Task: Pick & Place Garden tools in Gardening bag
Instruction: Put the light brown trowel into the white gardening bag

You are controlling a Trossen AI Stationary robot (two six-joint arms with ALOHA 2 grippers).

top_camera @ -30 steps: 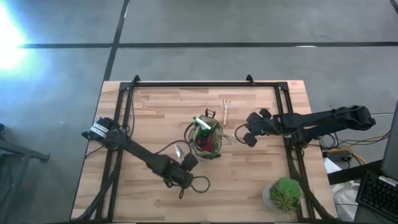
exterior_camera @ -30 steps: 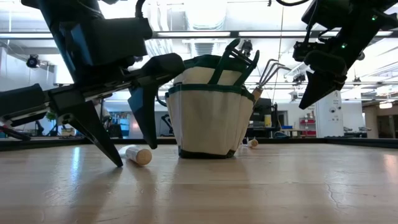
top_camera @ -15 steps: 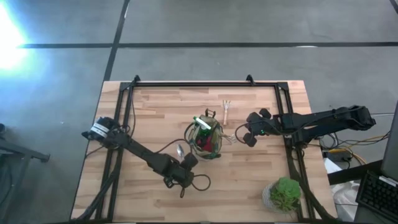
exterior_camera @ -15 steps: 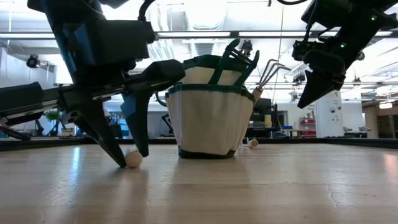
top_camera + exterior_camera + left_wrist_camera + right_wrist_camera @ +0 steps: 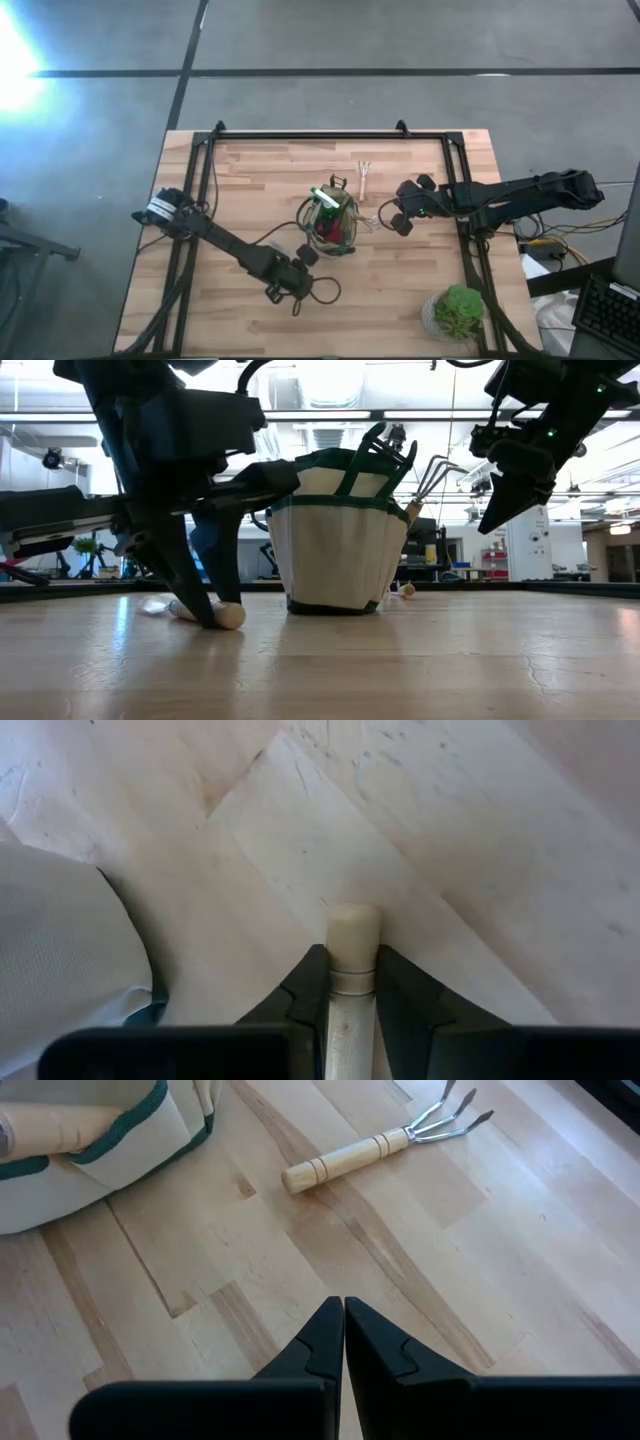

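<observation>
Butcher-block planks fill the high view, framed by black rails, with the gardening bag near the centre. From nine o'clock the left arm slants down to its left gripper at the bag's seven o'clock; the right gripper hangs at the bag's three o'clock, and a wooden-handled fork lies at one o'clock. Green and red tools (too small to name) poke from the bag.

Low view: the left gripper's fingers stand on the table, pinching a pale wooden handle beside the bag.

Left wrist view: both fingers press that handle's sides.

Right wrist view: the fingers meet, holding nothing, above bare wood near the fork.
</observation>
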